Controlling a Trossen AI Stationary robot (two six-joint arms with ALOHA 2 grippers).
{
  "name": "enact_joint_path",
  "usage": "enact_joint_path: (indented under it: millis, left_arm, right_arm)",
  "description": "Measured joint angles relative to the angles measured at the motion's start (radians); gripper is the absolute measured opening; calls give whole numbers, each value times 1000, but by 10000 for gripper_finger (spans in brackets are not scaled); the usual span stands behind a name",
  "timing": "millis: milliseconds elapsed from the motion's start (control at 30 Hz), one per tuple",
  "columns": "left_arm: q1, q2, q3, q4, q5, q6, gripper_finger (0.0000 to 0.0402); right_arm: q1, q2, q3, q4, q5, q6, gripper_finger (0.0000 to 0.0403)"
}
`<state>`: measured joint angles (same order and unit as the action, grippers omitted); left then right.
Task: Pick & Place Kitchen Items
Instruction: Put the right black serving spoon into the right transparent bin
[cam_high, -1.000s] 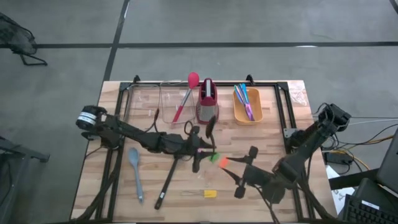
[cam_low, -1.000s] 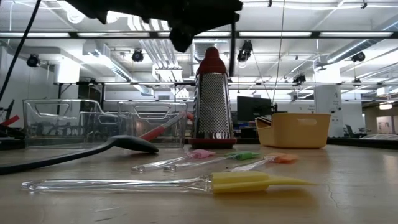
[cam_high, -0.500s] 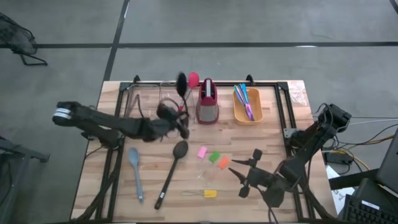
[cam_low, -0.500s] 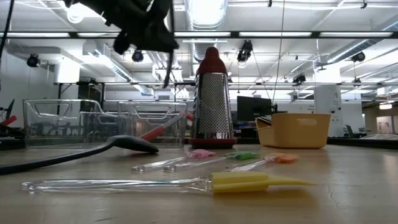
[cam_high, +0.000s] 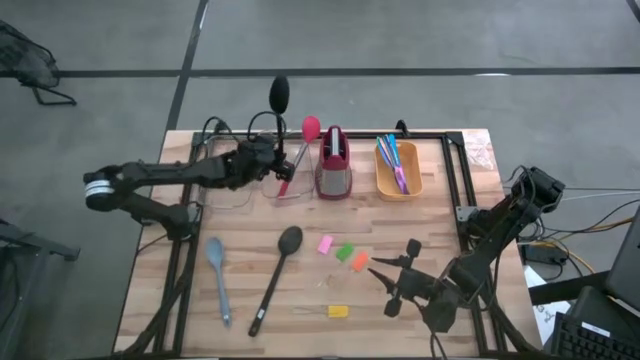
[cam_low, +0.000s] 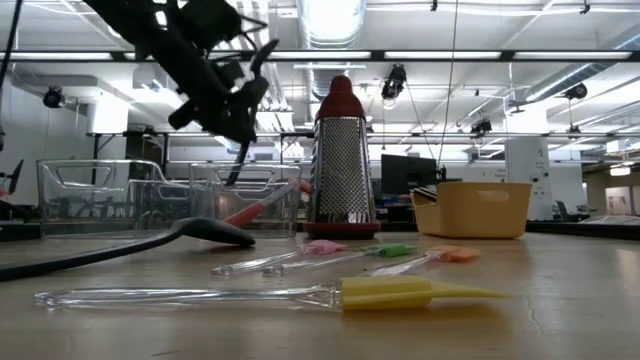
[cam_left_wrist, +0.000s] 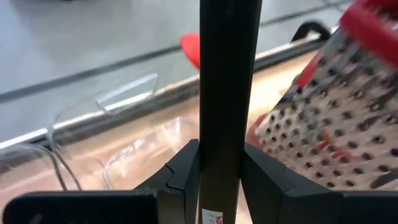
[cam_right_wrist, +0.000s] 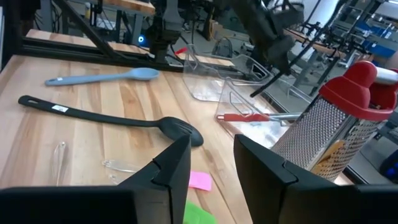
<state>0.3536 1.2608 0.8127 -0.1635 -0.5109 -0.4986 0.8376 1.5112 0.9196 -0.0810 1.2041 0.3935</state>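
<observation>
Black plastic ran down the middle of the left wrist view: the left gripper (cam_left_wrist: 221, 180) was clamped on the handle of a black utensil (cam_high: 279, 94), its fingers (cam_left_wrist: 180, 177) pressing it from both sides. From above, this gripper (cam_high: 262, 152) hung over the clear bins (cam_high: 228, 170) at the table's far side, with the utensil's dark head pointing out past the far edge of the table (cam_high: 440, 210). The low view had the gripper (cam_low: 235, 105) raised well above the bins (cam_low: 100, 195).

A red spoon (cam_high: 297, 152) leaned in the clear bin beside the red-and-grey grater (cam_high: 334, 165). Thin blue and pink cutlery (cam_high: 394, 160) lay in the orange bin (cam_high: 398, 180).

Out on the wood lay a second black spoon (cam_high: 275, 275), a grey-blue spoon (cam_high: 218, 275) beside it, then pink (cam_high: 325, 244), green (cam_high: 344, 252) and orange (cam_high: 359, 261) blocks close together (each on a clear stem, by the low view), and a yellow block (cam_high: 338, 311) nearer the front.

The right gripper (cam_high: 398, 285) hovered near the orange block, its fingers (cam_right_wrist: 171, 165) apart and holding nothing.
</observation>
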Motion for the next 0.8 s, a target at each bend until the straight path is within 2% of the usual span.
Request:
enact_joint_path:
  millis: [133,267,400,633,733,800]
  left_arm:
    - [48,49,9,-20,87,4,101]
    - [59,90,11,-18,119,10,101]
    - [86,120,33,-63,232,-14,101]
    - [93,169,63,-170,250,-86,101]
    - [102,196,67,-189,331,-88,101]
    - [103,211,66,-196,345,-103,101]
  right_arm:
    - [0,0,0,0,0,0,110]
    - [0,0,0,0,0,0,101]
    - [0,0,0,0,0,0,90]
    - [0,0,-7,1,0,0,73]
    - [0,0,-8,2,0,0,68]
    - [0,0,-8,3,0,0,69]
